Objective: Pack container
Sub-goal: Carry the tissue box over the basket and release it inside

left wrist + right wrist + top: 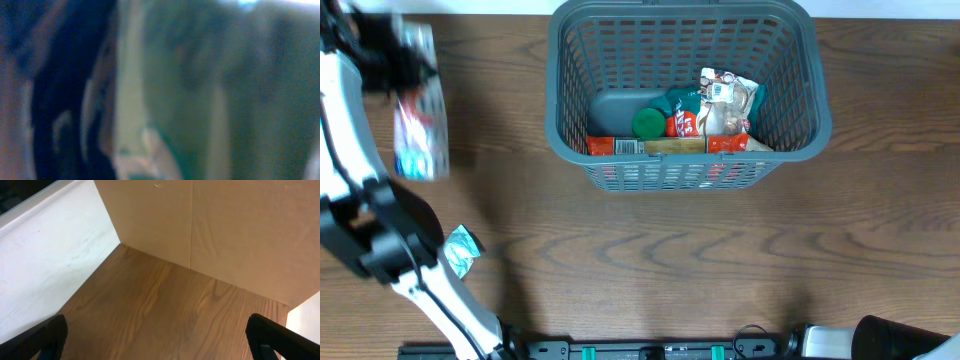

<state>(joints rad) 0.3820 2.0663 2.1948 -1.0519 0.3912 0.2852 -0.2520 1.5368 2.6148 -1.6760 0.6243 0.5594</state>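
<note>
The container (pixel 560 110), a dark grey slotted basket, stands at the table's far middle. Several packets lie in it, among them a white pouch (pixel 725 105) and something with a green lid (pixel 648 122). At the far left my left gripper (pixel 402 58) is motion-blurred and looks shut on the top of a white, red and blue packet (pixel 420 135) that hangs below it. The left wrist view is a close blur of pale and green surfaces. My right gripper (pixel 160 342) is open over bare wood, with its black fingers (pixel 47 337) far apart and nothing between them.
A small teal packet (pixel 460 250) lies on the table near the left arm's lower links (pixel 390 235). In the right wrist view a white wall (pixel 45 265) and a tan board (pixel 225 235) border the table.
</note>
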